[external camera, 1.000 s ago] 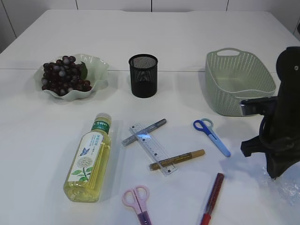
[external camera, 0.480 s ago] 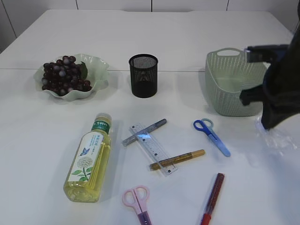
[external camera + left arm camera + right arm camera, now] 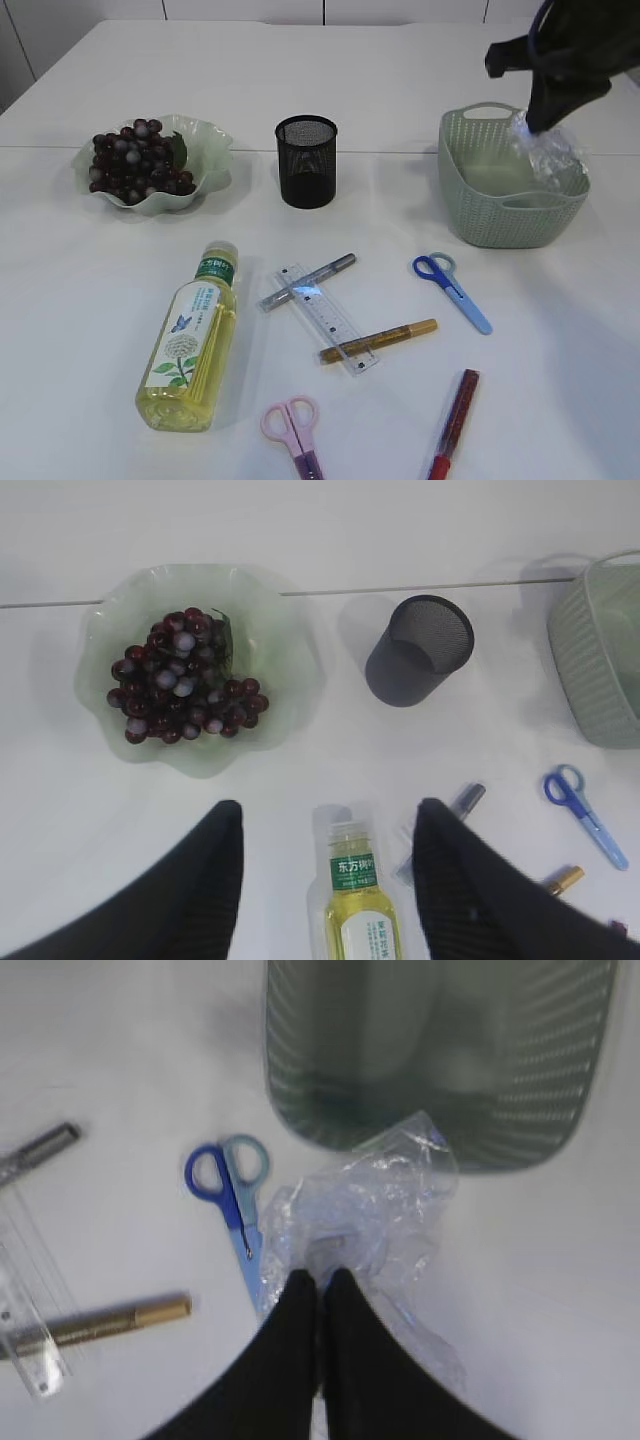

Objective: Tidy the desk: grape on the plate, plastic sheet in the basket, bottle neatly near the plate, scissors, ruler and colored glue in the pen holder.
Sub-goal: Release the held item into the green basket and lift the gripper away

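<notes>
Plastic sheet is held pinched in the closed right gripper above the basket. Release into the basket is called for next. Left gripper is seen open, empty.

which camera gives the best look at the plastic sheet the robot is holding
The right wrist view: the crumpled plastic sheet fills the centre, pinched by the right gripper. The exterior view shows it small above the basket. The left wrist view misses it.
</notes>
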### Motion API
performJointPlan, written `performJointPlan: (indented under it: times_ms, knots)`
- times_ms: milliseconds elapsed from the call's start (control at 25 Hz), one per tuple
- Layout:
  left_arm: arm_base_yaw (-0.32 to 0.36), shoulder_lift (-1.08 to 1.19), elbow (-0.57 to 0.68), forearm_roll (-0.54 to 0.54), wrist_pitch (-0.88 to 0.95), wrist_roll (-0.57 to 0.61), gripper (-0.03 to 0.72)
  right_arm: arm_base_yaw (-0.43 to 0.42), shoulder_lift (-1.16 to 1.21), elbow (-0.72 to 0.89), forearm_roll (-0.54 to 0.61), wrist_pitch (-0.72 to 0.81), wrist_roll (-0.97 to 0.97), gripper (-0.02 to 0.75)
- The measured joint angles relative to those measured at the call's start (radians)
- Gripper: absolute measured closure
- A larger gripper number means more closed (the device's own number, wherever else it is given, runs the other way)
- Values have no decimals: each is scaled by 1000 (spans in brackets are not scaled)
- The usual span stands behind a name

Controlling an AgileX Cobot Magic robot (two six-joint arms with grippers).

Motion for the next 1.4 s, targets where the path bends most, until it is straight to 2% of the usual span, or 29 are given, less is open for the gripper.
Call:
performJointPlan:
  times_ms: [240,520,960,1200,1280,1400]
  knots:
    - [0,0,0,-9,0,0,293,-22,138,-243,-2,13,-8,722]
    - [0,0,0,-70,0,0,295,-54,306,-432,-2,20,-13,723]
    - [-22,0,0,-100,0,0,295,-141,416,-467,11,20,-20,723]
    - [-43,0,0,-100,0,0,298,-161,416,-473,41,20,-20,722]
    - [-45,0,0,-100,0,0,298,-162,416,-473,59,20,-20,697]
    - [-45,0,0,-100,0,0,298,-162,416,-473,97,18,-20,587]
